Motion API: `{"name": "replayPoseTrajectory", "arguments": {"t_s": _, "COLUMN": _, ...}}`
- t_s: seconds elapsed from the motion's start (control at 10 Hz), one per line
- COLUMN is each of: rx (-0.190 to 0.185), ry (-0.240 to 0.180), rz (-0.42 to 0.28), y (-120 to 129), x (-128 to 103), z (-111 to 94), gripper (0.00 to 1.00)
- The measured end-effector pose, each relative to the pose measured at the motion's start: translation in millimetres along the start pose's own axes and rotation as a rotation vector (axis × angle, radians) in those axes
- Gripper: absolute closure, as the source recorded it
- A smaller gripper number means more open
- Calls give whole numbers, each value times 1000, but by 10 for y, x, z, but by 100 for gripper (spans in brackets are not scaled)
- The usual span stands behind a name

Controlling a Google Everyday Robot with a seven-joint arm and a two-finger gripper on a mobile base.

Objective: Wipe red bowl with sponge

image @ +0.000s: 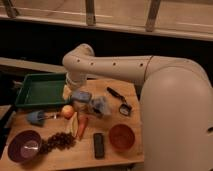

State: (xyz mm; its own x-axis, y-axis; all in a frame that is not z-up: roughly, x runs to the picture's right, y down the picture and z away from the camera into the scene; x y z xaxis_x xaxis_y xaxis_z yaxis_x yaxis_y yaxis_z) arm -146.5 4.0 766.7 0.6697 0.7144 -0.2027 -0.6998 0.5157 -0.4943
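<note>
The red bowl (121,136) stands on the wooden table near its front right and has nothing in it. The sponge (80,97), a small blue-grey block, lies at the table's middle beside a lumpier blue-grey rag (100,105). My white arm reaches in from the right, bends at the elbow and comes down over the table's back left. My gripper (76,90) hangs at its end, just above and left of the sponge and far from the bowl. It is open and holds nothing.
A green tray (40,90) sits at the back left. In front lie a purple bowl (25,146), grapes (60,141), a carrot (82,126), an orange fruit (67,111), a blue scoop (37,117), a black bar (99,145) and a black-handled tool (120,100).
</note>
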Motion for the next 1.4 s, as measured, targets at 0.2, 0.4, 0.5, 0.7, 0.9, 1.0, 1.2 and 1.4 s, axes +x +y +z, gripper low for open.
{"name": "replayPoseTrajectory", "arguments": {"t_s": 0.2, "rx": 58, "ry": 7, "rz": -12, "y": -130, "x": 12, "z": 134, "gripper": 22}}
{"name": "replayPoseTrajectory", "arguments": {"t_s": 0.4, "rx": 120, "ry": 17, "rz": -20, "y": -289, "x": 18, "z": 167, "gripper": 22}}
{"name": "replayPoseTrajectory", "arguments": {"t_s": 0.5, "rx": 132, "ry": 20, "rz": -19, "y": -336, "x": 33, "z": 183, "gripper": 22}}
{"name": "replayPoseTrajectory", "arguments": {"t_s": 0.7, "rx": 137, "ry": 23, "rz": -10, "y": -391, "x": 59, "z": 254, "gripper": 22}}
{"name": "replayPoseTrajectory", "arguments": {"t_s": 0.9, "rx": 107, "ry": 22, "rz": 5, "y": -376, "x": 83, "z": 365, "gripper": 22}}
{"name": "replayPoseTrajectory", "arguments": {"t_s": 1.0, "rx": 87, "ry": 22, "rz": 6, "y": -343, "x": 89, "z": 411, "gripper": 22}}
{"name": "replayPoseTrajectory", "arguments": {"t_s": 1.2, "rx": 55, "ry": 25, "rz": -7, "y": -218, "x": 65, "z": 490, "gripper": 22}}
{"name": "replayPoseTrajectory", "arguments": {"t_s": 1.4, "rx": 31, "ry": 27, "rz": -18, "y": -143, "x": 65, "z": 531, "gripper": 28}}
